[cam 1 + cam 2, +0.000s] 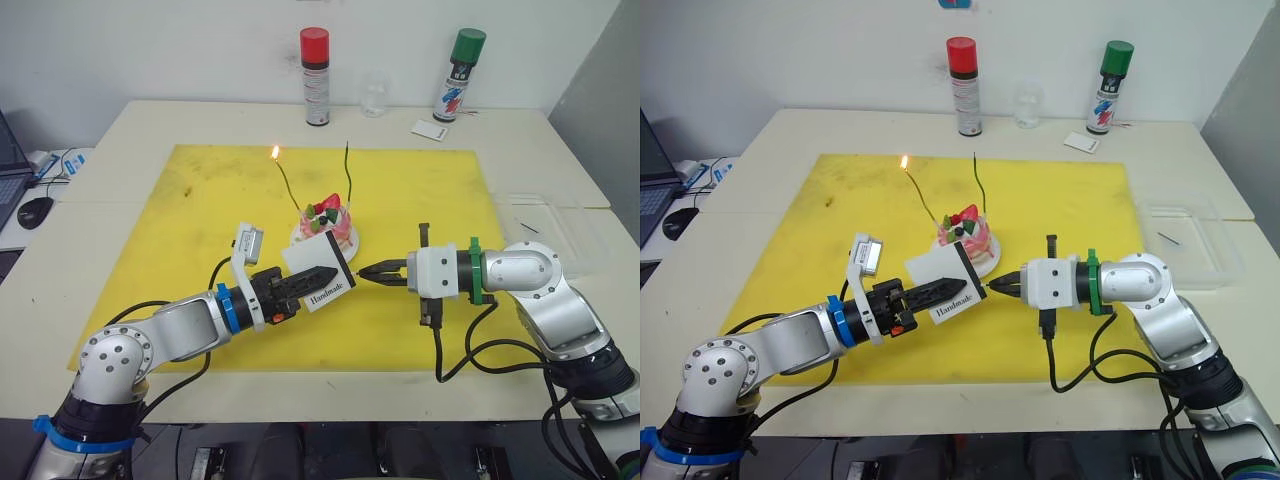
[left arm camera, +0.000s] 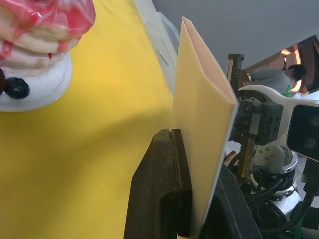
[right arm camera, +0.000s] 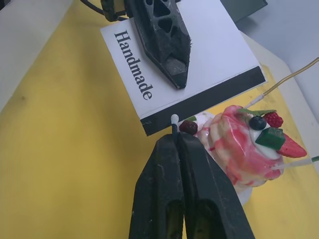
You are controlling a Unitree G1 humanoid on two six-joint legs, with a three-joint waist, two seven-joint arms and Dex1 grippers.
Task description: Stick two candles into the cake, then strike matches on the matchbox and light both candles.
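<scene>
Left hand [image 1: 318, 276] clamps the flat white "Handmade" matchbox [image 3: 182, 67]; right hand [image 3: 175, 135] pinches a mostly hidden white-tipped match [image 3: 174, 121].

matchbox [image 3: 184, 59] | black print "Handmade" | other labels unreadable

Wall [image 1: 180, 45]: plain pale white, running behind the table; a grey panel [image 1: 610, 110] closes in the right side.
Table [image 1: 200, 120]: cream top, seemingly two sections butted together (a seam runs along the right side).
Mat [image 1: 200, 210]: large yellow sheet over the middle of the table, lightly scuffed near its far edge.
Far edge: red-capped spray can [image 1: 315, 75], green-capped spray can [image 1: 459, 73], small clear glass [image 1: 374, 97] between them, small white card [image 1: 428, 129].
Right side: clear shallow tray [image 1: 560, 225].
Left side: laptop [image 1: 12, 170], dark mouse [image 1: 35, 211], cables.
Light: even, soft.
</scene>
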